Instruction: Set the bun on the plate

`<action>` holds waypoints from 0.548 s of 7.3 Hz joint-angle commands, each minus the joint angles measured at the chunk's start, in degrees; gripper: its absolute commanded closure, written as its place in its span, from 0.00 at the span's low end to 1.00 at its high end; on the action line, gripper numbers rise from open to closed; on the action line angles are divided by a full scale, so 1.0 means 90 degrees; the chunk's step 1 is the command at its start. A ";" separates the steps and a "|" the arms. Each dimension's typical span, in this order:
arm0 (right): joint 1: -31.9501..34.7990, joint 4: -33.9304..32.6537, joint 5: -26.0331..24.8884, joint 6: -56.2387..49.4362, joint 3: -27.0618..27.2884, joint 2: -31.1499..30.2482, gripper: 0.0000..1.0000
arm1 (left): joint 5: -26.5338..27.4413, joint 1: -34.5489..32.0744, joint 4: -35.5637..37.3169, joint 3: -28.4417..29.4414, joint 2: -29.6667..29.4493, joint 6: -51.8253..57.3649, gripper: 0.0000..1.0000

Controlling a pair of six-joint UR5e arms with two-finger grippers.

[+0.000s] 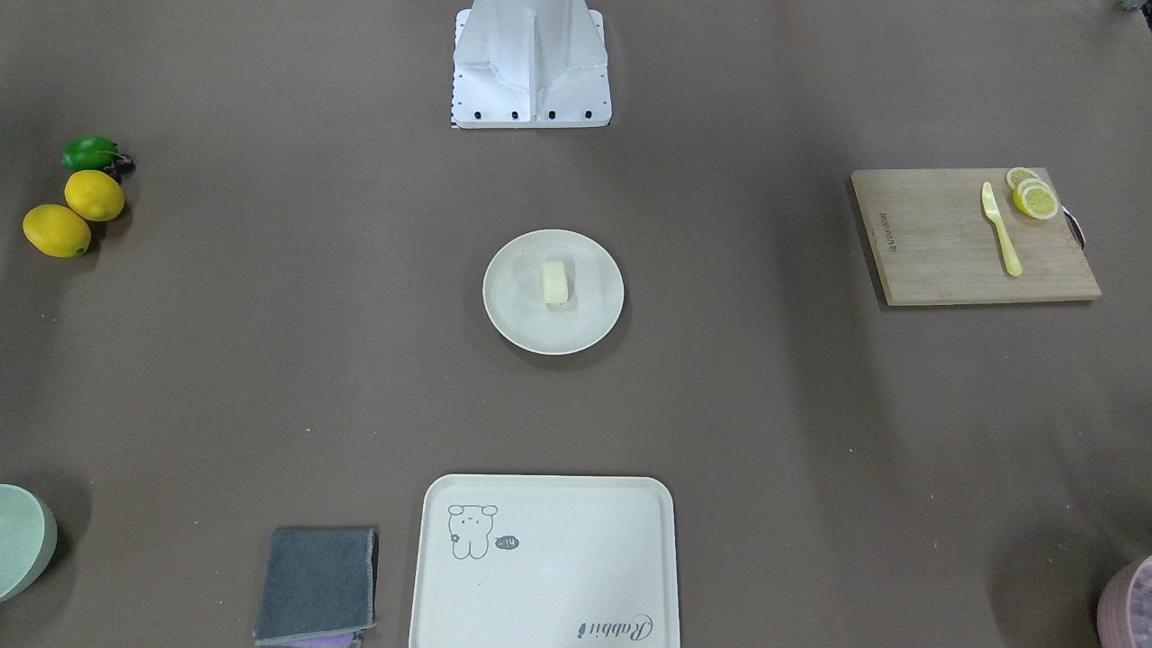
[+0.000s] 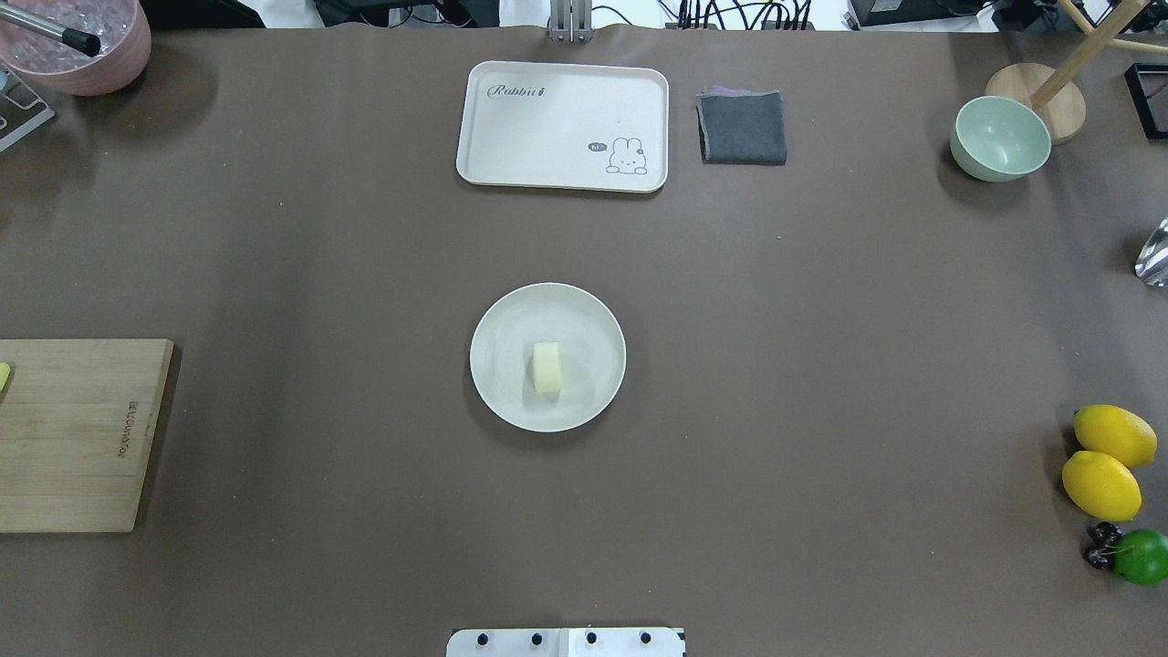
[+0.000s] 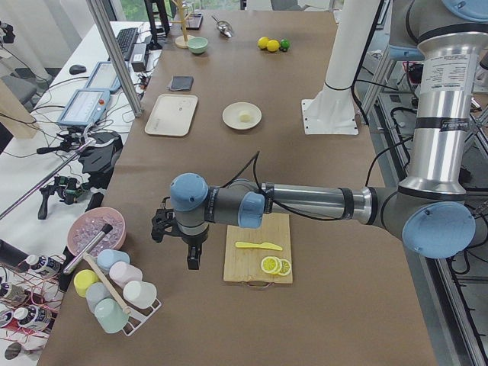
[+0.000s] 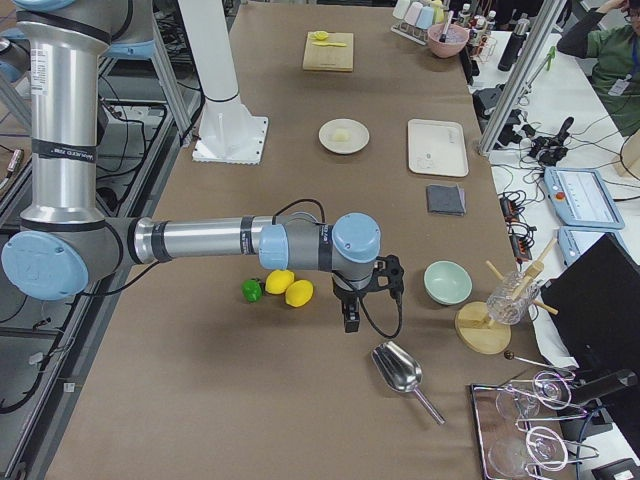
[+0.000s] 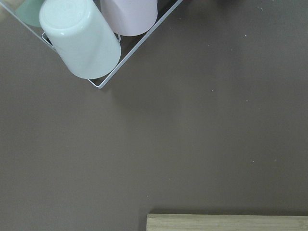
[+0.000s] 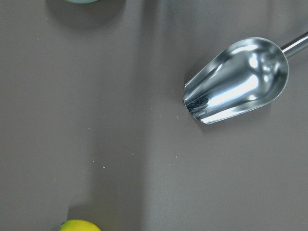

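one bun (image 1: 556, 283) lying on one plate (image 1: 513, 319), well apart from either end effector. caught only in side views: left end effector (image 3: 194, 258), right end effector (image 4: 350, 318); apart or together, cannot tell.

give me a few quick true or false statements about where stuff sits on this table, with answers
1. The bun lies on the plate. True.
2. A grey cloth lies beside the tray. True.
3. The lemon slices lie on the tray. False: the lemon slices lie on the cutting board.
4. The left gripper holds the bun. False: the left gripper hangs by the cutting board, far from the plate.
5. Two whole lemons sit next to a green fruit. True.
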 commanded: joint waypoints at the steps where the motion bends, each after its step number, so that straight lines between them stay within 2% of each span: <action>1: 0.0000 0.0003 -0.0012 -0.0003 -0.0016 -0.0020 0.00 | 0.0003 -0.0001 -0.0002 0.0010 -0.0030 -0.0010 0.02; 4: 0.0000 0.0033 -0.0021 -0.0003 -0.0016 -0.0059 0.00 | 0.0013 -0.0001 0.0007 0.0010 -0.0088 -0.0010 0.02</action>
